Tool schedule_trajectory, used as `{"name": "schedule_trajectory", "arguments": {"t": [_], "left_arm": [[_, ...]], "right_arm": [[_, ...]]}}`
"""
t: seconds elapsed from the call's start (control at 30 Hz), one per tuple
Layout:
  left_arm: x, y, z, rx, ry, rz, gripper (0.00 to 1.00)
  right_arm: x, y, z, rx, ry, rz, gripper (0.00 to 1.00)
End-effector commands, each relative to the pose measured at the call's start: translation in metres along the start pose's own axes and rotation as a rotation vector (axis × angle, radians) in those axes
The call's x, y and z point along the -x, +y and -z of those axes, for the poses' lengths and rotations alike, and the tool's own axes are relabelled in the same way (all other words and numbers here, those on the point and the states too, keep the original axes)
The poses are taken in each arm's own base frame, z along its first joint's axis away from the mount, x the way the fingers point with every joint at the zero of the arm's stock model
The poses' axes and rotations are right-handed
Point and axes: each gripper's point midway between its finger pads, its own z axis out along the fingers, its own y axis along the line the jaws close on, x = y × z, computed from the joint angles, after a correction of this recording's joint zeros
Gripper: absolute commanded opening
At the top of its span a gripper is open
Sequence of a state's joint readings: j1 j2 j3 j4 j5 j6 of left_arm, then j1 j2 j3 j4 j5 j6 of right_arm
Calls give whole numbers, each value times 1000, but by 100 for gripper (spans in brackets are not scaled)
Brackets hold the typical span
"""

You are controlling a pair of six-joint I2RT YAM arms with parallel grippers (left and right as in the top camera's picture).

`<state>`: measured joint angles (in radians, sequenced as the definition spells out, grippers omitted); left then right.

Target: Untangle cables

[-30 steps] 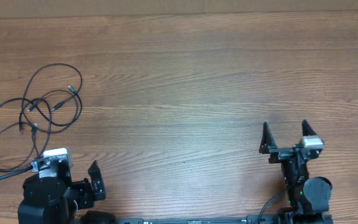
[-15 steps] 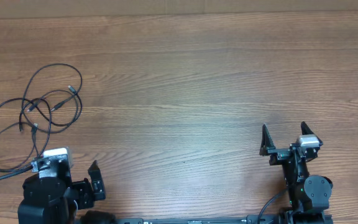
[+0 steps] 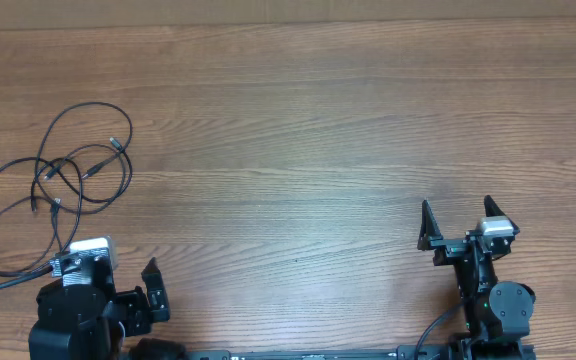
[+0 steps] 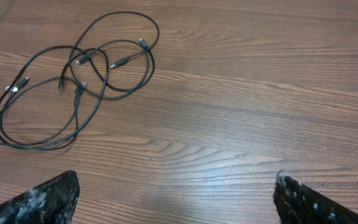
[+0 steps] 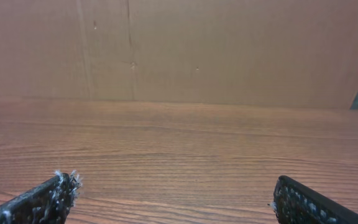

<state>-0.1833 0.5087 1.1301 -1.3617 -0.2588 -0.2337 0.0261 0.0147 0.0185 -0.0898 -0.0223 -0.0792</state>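
Since the earlier frame, the right claw (image 3: 456, 212) has stayed practically in place. The cables (image 3: 56, 180) and the left claw (image 3: 108, 272) have not shifted.

Overhead view: The cables lie as one loose tangle of overlapping loops on the tabletop (image 3: 308, 120), and neither arm touches them. The left claw sits near the cables, on their base side and a little to their right. The right claw stands well apart, far to the right of the cables. Its jaws are spread wide and hold nothing.

Left wrist view: The cables lie ahead of the left claw and to its left. The tangle's long axis runs diagonally, from near-left to far-right. The fingers (image 4: 42, 199) sit at the lower corners of the view, fully parted, with only bare tabletop between them.

Right wrist view: No cables appear. The jaws stand fully parted and empty over bare wood, facing a brown panel (image 5: 229, 50).

Assessment: The left arm is the nearer one. A reach forward and leftward toward the cables is the likely first move.
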Motion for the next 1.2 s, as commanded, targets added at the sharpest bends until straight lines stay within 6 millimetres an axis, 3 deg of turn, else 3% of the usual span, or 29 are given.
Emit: {"name": "schedule_trajectory", "arguments": {"t": [0.0, 0.93, 1.17], "left_arm": [[0, 2, 1, 10, -9, 12, 100], [0, 2, 2, 8, -14, 13, 99], [-2, 12, 10, 39, -55, 58, 100]], "right_arm": [[-1, 0, 0, 0, -7, 4, 100], [-1, 0, 0, 0, -7, 4, 100], [-1, 0, 0, 0, -7, 4, 100]]}}
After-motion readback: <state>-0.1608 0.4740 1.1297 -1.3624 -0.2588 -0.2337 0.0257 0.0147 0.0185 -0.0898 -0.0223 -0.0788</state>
